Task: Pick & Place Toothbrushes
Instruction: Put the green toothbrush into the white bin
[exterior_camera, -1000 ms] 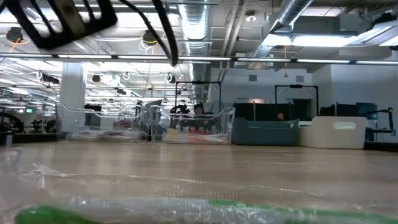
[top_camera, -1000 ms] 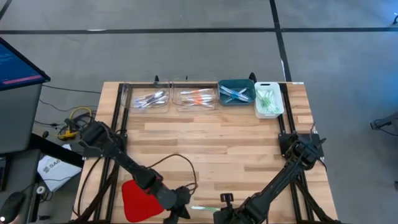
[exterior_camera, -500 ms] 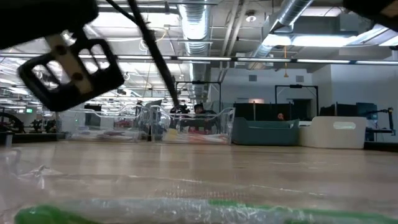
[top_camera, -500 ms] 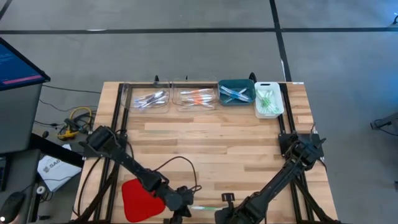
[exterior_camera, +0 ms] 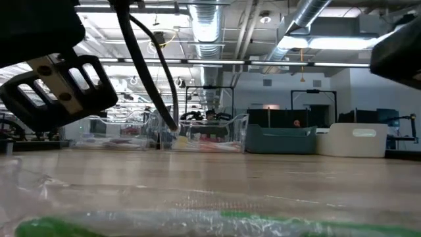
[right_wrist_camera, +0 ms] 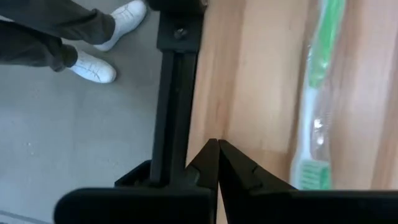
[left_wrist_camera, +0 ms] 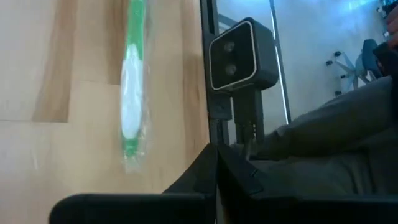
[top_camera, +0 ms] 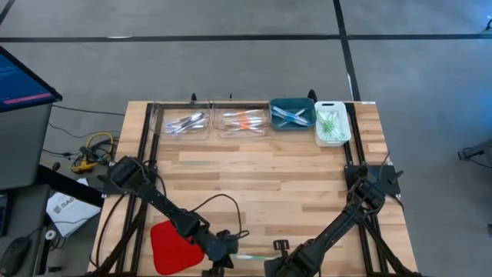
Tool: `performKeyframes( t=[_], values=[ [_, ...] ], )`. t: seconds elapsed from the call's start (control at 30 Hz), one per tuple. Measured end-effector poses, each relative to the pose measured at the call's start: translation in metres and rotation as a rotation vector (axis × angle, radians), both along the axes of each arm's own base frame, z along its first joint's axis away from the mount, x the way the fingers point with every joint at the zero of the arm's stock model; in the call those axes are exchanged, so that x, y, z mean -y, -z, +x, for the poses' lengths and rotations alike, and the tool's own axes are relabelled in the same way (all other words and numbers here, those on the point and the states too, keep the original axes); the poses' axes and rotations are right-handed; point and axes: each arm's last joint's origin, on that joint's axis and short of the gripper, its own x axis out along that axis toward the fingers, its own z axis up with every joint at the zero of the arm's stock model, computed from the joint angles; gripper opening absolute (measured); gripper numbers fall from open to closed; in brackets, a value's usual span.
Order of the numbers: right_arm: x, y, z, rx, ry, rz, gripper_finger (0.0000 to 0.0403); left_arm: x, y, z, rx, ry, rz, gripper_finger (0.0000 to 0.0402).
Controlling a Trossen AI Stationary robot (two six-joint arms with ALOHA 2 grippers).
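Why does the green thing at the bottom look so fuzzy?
Low view: the green toothbrush in its wrapper lies right against the lens, so it is out of focus, while the far bins look sharp. Left wrist view: the same toothbrush is smeared. Right wrist view: it is slightly soft too.

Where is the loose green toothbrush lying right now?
In the high view the green toothbrush lies flat on the table's near edge, between the shut left pincer and shut right pincer, right of the red pad.
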Motion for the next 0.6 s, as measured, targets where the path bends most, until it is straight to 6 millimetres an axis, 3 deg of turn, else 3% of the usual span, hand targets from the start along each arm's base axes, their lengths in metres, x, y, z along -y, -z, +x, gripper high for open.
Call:
performKeyframes(
  t=[0.6],
  values=[
    [0.005,0.0,0.004,-0.001,0.015,-0.004,0.0,0.002,0.001,0.013,0.026,0.02,0.119,0.0]
  ],
)
